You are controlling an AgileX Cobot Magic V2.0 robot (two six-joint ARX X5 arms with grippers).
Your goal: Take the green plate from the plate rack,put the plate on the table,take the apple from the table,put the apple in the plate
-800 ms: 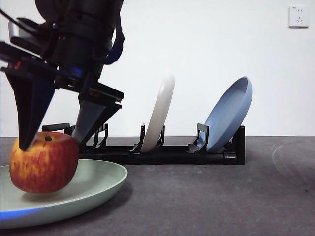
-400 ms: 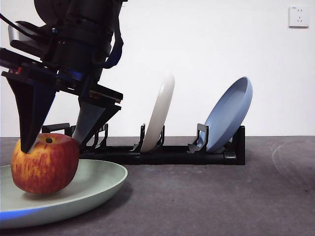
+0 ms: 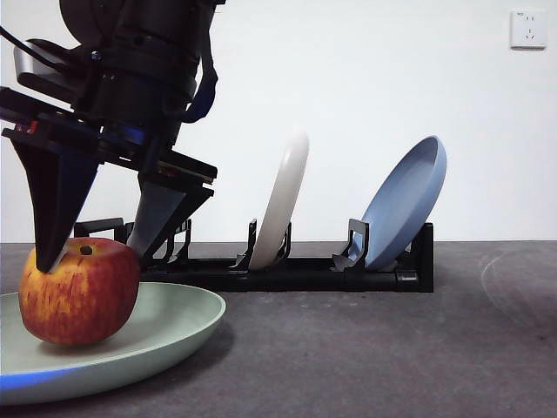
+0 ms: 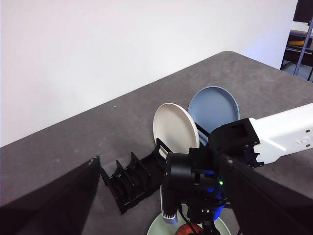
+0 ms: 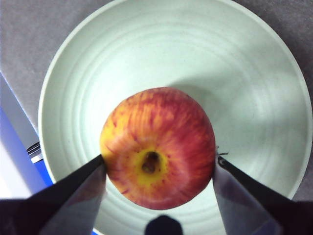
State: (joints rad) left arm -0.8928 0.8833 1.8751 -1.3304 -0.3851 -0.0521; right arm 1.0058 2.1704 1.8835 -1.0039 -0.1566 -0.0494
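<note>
Table: dark grey, matte, with a faint scuff arc toward the right edge in the front view.

Plate rack: long, low, black, standing across the far middle of the table. A cream-white plate leans upright in a middle slot; a blue plate leans tilted at the right end against the blocky end piece. The left slots hold nothing.

Green plate: lies flat on the table at near left, in front of the rack's left end and apart from it. Pale sage, shallow raised rim, concentric rings visible from above.

Right gripper: comes down from the upper left, big and dark, directly over the green plate. Its two jaws straddle the apple, tips pressed to its flanks near the top.

Apple: red with yellow-orange streaks, stem dimple up, held in the right gripper's jaws low over the plate's floor, a little off centre.

Left gripper: high above the table, well clear of the work, jaws spread wide, holding nothing.
</note>
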